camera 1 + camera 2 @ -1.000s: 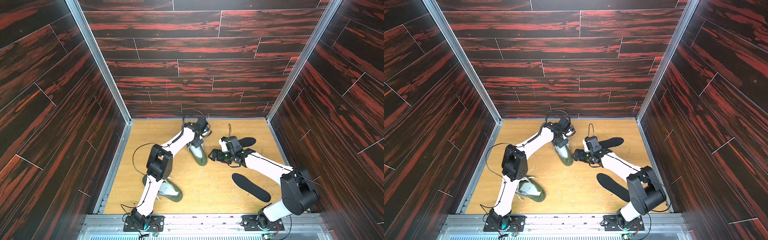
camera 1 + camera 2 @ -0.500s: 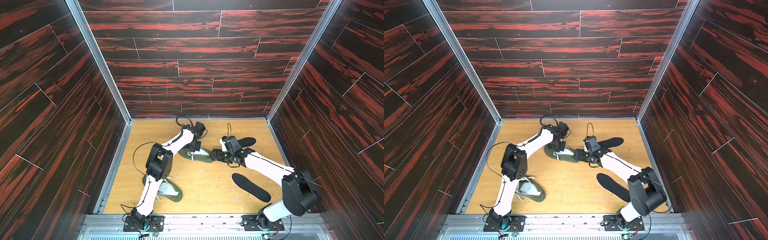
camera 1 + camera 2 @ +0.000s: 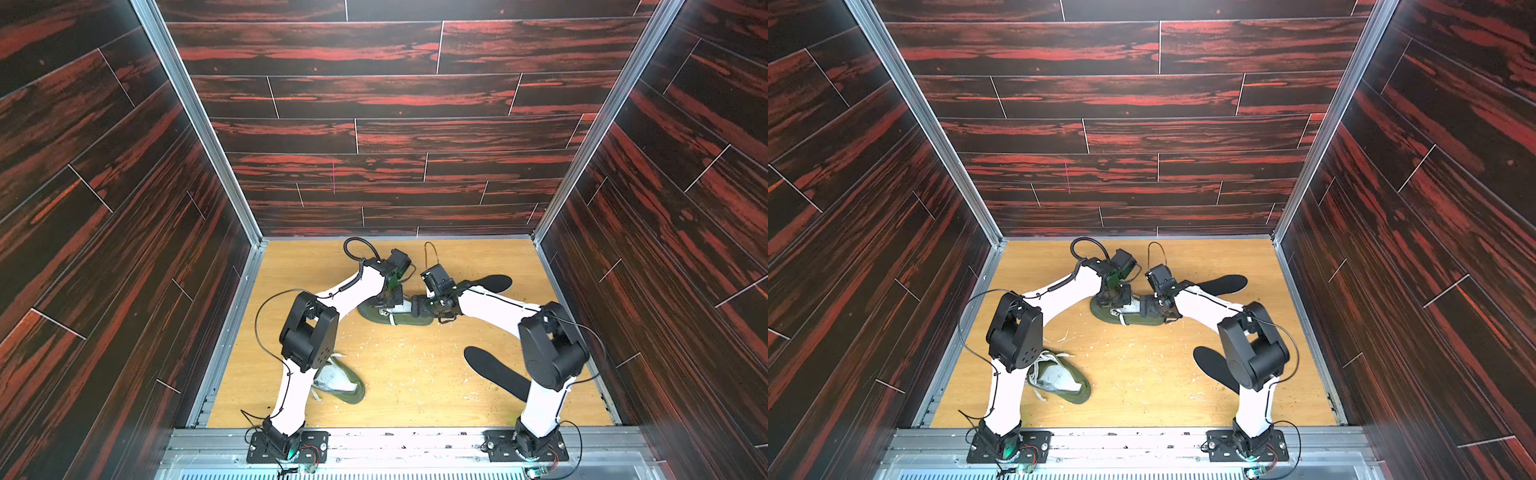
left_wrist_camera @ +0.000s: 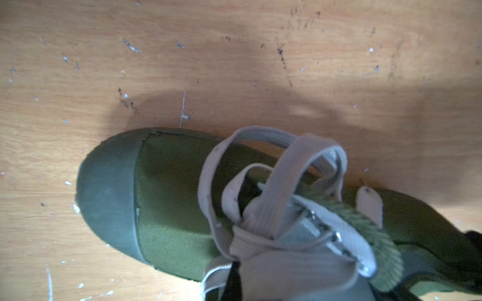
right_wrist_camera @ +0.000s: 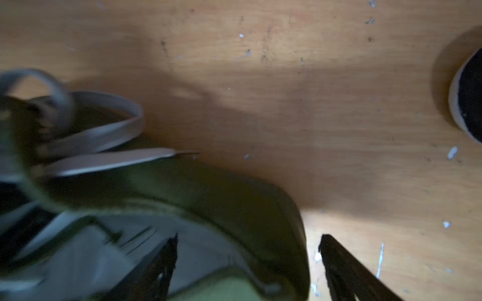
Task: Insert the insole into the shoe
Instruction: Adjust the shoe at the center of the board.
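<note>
Pinching the shoe (image 3: 409,321) (image 3: 1138,319) at its laced middle with the left gripper (image 3: 390,301) (image 3: 1115,299), with jaws closed down on the fabric. Resting the shoe sole-down on the floor (image 3: 415,374), at the far middle in both top views. Pointing the toe toward the left arm's side and the heel toward the right arm.

Straddling the heel with the right gripper (image 3: 415,305) (image 3: 1144,307) (image 5: 249,237), with jaws standing wide and gripping nothing. In the right wrist view, placing one finger (image 5: 156,268) over the shoe opening and the other outside the heel wall, above bare floor. Not showing whether either is touching the heel.

In the left wrist view, looking down on the toe cap (image 4: 107,192), the green canvas and the loose pale laces (image 4: 273,182). Hiding the left fingers almost wholly under the laces.

Locating the far insole (image 3: 492,283) (image 3: 1223,283) just behind the right forearm, near the heel, with its pale-edged end also showing in the right wrist view (image 5: 469,99). Locating the near insole (image 3: 490,370) (image 3: 1210,363) partly under the right elbow, well apart from the shoe. Finding both flat on the floor, outside the shoe.

Locating the second shoe (image 3: 338,380) (image 3: 1059,378) by the left arm's base, partly behind that arm, with laces loose and apart from both grippers.
</note>
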Robot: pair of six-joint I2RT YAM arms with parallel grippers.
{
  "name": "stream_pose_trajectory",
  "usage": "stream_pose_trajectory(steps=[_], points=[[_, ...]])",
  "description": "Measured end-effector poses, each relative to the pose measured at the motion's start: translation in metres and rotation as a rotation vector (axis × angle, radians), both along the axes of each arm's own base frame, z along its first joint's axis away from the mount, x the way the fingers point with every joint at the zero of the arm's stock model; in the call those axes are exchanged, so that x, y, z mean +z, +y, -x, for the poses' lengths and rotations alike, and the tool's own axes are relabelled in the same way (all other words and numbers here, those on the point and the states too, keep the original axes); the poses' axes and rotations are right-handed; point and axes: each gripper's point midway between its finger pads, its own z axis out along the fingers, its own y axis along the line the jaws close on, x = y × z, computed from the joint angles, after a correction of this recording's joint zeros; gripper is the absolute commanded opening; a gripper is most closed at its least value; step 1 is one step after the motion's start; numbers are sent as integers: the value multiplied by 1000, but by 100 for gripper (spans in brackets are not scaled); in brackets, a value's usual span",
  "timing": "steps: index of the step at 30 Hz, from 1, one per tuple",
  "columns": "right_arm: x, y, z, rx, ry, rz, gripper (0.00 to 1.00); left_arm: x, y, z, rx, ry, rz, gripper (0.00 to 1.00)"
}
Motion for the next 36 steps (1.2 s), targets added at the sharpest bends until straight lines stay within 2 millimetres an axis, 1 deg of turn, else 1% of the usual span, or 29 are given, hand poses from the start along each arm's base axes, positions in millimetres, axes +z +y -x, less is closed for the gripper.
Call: stream_pose_trajectory(steps=[4, 7, 11, 14, 17, 21, 27, 32, 36], points=[[-5, -8, -6, -4, -1, 78, 79, 1, 1, 2, 23, -10, 11, 4], [-5, -16, -9, -6, -4, 128, 73, 1, 6, 4, 48, -29, 12, 4], [-1, -26, -5, -8, 6, 163, 64, 1, 9, 8, 76, -46, 9, 3], [8, -32, -3, -8, 5, 170, 60, -1, 10, 7, 91, -63, 7, 3], [18, -39, -3, -18, -3, 164, 59, -3, 11, 7, 102, -74, 4, 3], [27, -48, 2, -33, 4, 133, 59, -2, 12, 7, 110, -86, 5, 3], [33, -49, 12, -35, 32, 33, 57, 0, 12, 8, 113, -89, 11, 3], [29, -46, 14, -59, 71, -59, 68, 0, 10, 9, 123, -86, 27, 3], [38, -34, 11, -48, 62, -112, 73, 0, 11, 9, 125, -86, 27, 3]])
